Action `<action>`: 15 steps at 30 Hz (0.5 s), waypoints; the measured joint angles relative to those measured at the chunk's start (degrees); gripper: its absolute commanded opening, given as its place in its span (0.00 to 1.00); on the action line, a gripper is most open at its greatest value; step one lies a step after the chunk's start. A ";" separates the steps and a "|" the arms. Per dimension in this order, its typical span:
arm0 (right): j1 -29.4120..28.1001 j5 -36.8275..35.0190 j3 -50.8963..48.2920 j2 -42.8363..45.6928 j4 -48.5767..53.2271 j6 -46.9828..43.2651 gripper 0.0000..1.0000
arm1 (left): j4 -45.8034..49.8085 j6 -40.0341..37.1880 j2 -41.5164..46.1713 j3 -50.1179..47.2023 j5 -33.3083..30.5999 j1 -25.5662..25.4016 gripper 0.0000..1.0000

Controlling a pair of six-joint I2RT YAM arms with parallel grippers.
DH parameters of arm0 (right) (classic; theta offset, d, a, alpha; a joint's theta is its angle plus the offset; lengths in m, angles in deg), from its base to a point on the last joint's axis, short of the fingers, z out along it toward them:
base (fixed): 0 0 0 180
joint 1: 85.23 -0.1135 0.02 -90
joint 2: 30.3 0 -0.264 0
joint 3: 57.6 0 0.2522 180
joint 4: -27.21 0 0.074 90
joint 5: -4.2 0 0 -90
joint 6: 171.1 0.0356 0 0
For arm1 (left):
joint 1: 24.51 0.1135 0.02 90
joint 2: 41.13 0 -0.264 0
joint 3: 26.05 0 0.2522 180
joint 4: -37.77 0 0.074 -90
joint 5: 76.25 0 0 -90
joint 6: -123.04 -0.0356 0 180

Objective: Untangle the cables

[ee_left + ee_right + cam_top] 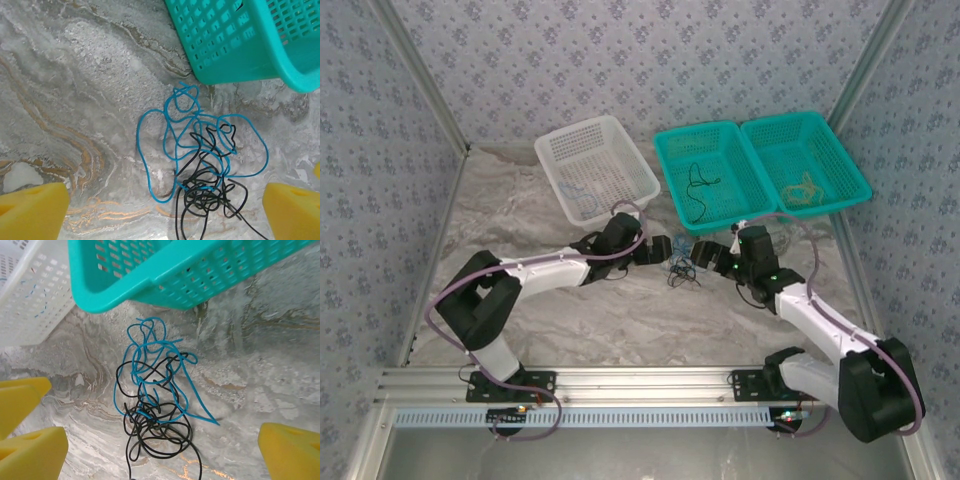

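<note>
Yellow pads [32,210] of the left claw [162,215] and of the right claw [160,445] stand wide apart, empty, close to the blue-and-black cables [200,189] tangled on the tabletop [75,100] beside the teal basket [235,45] (pinching both strands together would likely tighten the knot).

1. You saw a white basket [576,128] at the far side of the marbled table [520,300].
2. Right of it, you saw one teal basket [695,129] touching a second teal basket [845,152].
3. Patterned walls [620,60] enclosed your table.
</note>
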 measured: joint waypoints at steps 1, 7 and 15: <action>-0.15 0.52 -0.24 -1.18 -1.25 0.44 0.95 | 0.00 0.00 0.00 0.17 0.00 0.00 0.99; -0.20 5.77 -2.40 -8.50 -9.62 0.33 0.85 | 0.50 0.00 -0.37 0.57 0.00 0.00 0.99; 0.04 6.62 -2.69 -11.93 -12.55 -4.17 0.71 | 0.98 0.04 -0.59 0.61 -0.07 0.00 0.99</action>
